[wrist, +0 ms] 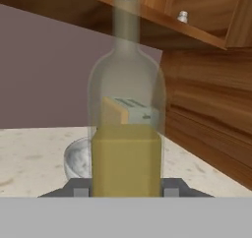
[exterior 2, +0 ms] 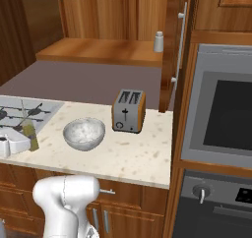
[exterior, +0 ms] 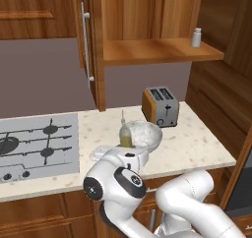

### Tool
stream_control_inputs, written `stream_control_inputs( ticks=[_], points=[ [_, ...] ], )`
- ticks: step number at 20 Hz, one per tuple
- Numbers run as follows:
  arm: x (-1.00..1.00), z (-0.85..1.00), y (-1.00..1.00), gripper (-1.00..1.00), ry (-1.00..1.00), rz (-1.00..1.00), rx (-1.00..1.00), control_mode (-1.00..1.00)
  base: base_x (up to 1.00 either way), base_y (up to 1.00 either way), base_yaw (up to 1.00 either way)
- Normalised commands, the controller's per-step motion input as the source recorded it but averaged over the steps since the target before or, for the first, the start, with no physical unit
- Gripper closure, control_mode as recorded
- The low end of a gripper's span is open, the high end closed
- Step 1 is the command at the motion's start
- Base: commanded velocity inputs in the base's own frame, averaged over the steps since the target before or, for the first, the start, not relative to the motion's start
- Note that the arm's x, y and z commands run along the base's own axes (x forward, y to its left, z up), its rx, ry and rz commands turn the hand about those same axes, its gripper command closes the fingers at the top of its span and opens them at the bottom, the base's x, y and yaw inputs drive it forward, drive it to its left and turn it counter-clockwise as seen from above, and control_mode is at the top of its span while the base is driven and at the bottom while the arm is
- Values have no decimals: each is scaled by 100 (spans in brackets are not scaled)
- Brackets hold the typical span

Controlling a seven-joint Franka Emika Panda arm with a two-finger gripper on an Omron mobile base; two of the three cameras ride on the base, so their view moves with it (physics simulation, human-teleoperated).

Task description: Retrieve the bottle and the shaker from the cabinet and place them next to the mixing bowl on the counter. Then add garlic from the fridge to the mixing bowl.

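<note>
tool [wrist: 126,190] grips tall clear bottle of yellow-green oil [wrist: 126,148] | risk: may knock mottled silvery mixing bowl [exterior: 144,135] just beside, or topple on beige speckled worktop [exterior: 197,148] at release

Oil bottle [wrist: 126,133] upright beside mixing bowl [exterior: 146,135], shaker [exterior: 196,37] on cabinet [exterior: 157,51] shelf

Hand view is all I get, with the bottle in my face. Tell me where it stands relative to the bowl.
Observer: The bottle is upright, its base at the counter, beside the bowl, on the hob side.
Operator: Report the gripper.
Observer: The gripper has its jaws either side of the bottle's base, closed on it.
Operator: Find the shaker.
Observer: The shaker stands at the shelf's right end in the open cabinet, above the toaster.
</note>
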Motion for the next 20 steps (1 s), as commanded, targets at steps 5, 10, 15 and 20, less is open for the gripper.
stream_control_inputs(
  ticks=[5, 10, 15, 20],
  points=[
    [35, -7, 0, 100, 0, -2, 0, -100, 0, 0, 0],
    [36, -25, 4, 100, 0, -1, 0, -100, 0, 0, 0],
    [40, -28, 9, 100, -4, 0, 0, -100, 0, 0, 0],
    [39, -20, 9, 100, -5, 0, 0, -100, 0, 0, 0]
  ],
)
